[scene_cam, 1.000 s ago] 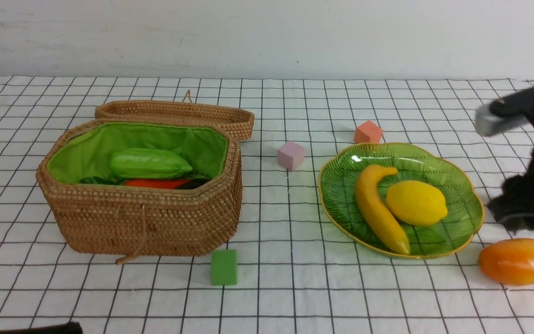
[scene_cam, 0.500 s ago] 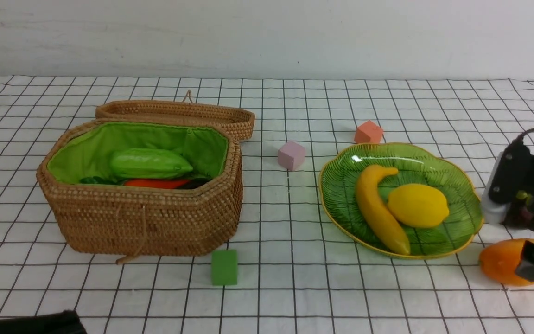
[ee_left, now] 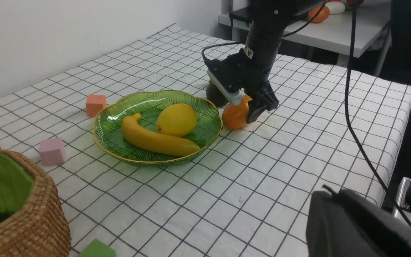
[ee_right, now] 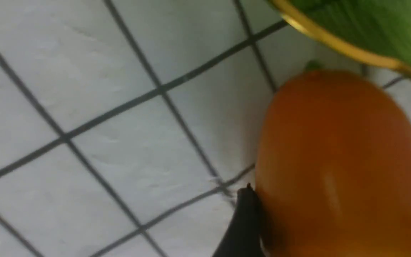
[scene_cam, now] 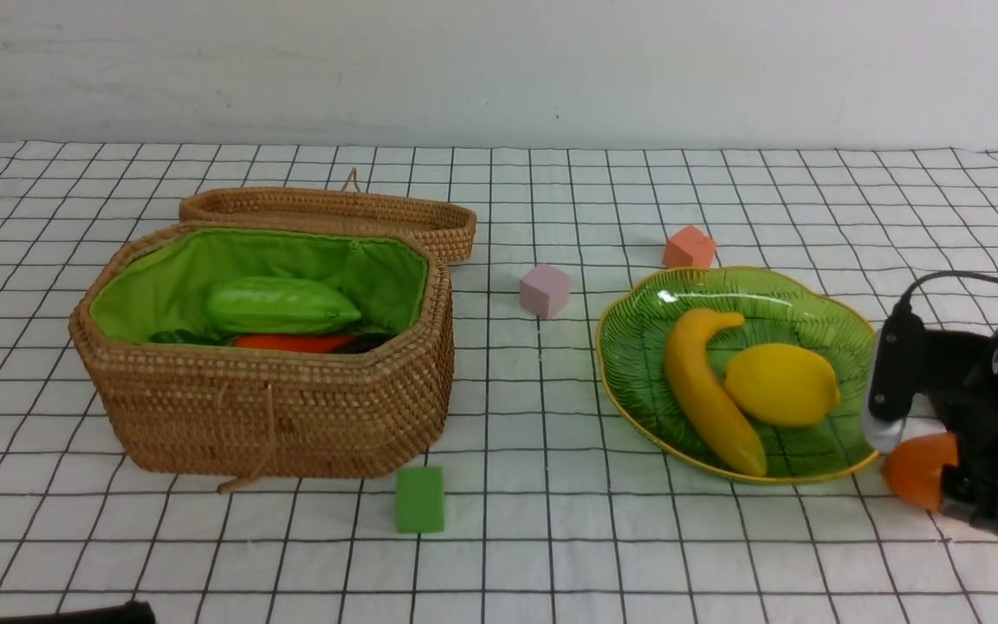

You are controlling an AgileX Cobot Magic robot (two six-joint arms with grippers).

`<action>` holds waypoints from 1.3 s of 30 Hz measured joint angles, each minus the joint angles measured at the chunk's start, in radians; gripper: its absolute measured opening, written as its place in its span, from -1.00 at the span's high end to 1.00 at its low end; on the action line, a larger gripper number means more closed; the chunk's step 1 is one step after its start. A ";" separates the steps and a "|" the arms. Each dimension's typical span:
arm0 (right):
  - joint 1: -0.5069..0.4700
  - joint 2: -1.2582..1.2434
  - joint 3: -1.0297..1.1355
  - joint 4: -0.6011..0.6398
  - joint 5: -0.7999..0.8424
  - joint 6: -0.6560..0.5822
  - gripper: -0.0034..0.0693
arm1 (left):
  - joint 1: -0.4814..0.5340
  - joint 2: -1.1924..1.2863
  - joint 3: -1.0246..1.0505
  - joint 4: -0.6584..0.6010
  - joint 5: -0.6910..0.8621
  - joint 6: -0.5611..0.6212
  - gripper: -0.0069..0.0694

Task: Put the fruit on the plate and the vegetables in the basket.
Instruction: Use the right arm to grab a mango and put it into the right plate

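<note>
Front view: right gripper (scene_cam: 984, 496), jaws released astride the orange mango (scene_cam: 915, 472) beside the plate (scene_cam: 638, 364), should clench centred, then lift.

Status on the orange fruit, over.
Left gripper shut, away from work. Right gripper down at mango, grip unclear. Mango on cloth beside plate. Banana, lemon occupy plate middle.

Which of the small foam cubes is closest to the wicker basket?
The green foam cube, off the front corner of the tan woven basket; the pink cube and orange cube lie farther right, nearer the green glass plate.
</note>
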 joint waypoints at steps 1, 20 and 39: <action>0.000 0.006 0.001 0.003 0.003 0.001 -0.68 | 0.000 0.000 0.000 0.000 0.000 0.000 0.80; 0.000 0.036 0.010 0.161 0.046 0.038 -0.56 | 0.000 0.000 0.000 0.000 0.046 -0.001 0.77; 0.000 -0.077 -0.215 0.312 0.056 0.807 -0.56 | 0.000 0.000 0.000 0.000 0.046 -0.001 0.75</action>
